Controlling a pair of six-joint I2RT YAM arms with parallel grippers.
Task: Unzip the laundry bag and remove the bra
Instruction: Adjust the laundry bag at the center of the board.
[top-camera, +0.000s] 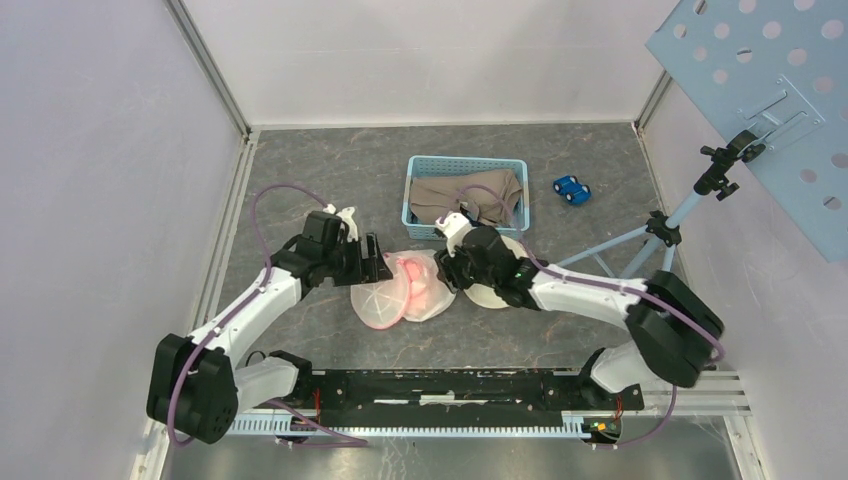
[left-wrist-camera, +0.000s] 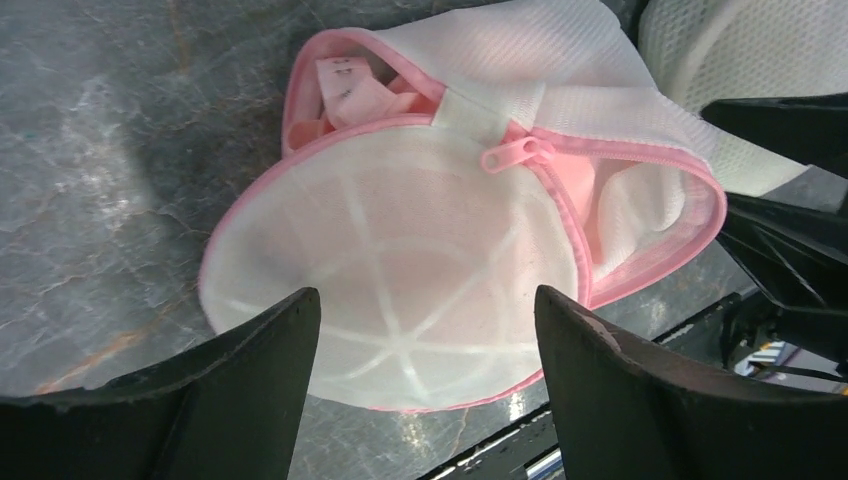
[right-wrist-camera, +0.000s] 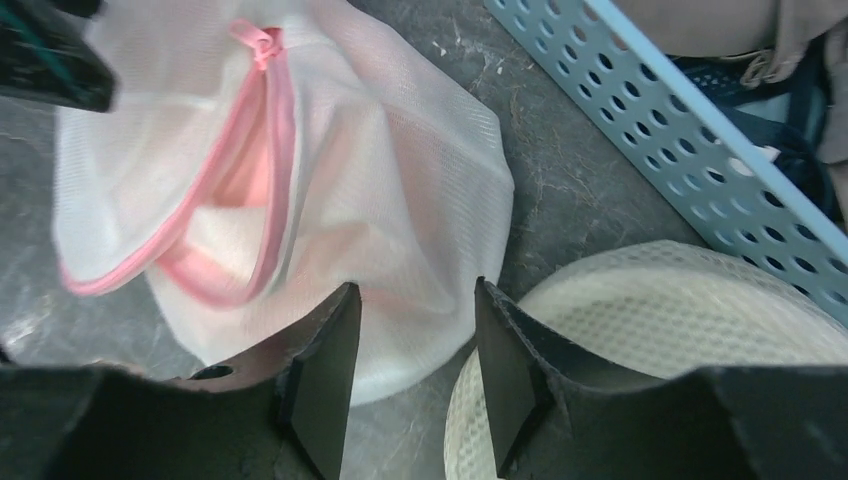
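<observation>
here the mesh laundry bag (left-wrist-camera: 400, 230) lies half unzipped on the worktop (top-camera: 330, 170), pink bra (left-wrist-camera: 345, 85) showing inside; left gripper (left-wrist-camera: 428, 300) spread wide, right gripper (right-wrist-camera: 417, 290) parted, both holding nothing.

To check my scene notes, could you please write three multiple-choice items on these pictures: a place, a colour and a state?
1. The toy car sits: A) right of the basket; B) inside the basket; C) by the arms' bases.
2. The trim of the laundry bag is: A) green; B) black; C) pink.
3. The laundry bag is: A) zipped shut; B) partly unzipped; C) in the basket.
Answers: 1 A, it stands just off the basket's right end; 2 C, pink edging rings the mesh; 3 B, a gap opens beside the zip pull.
</observation>
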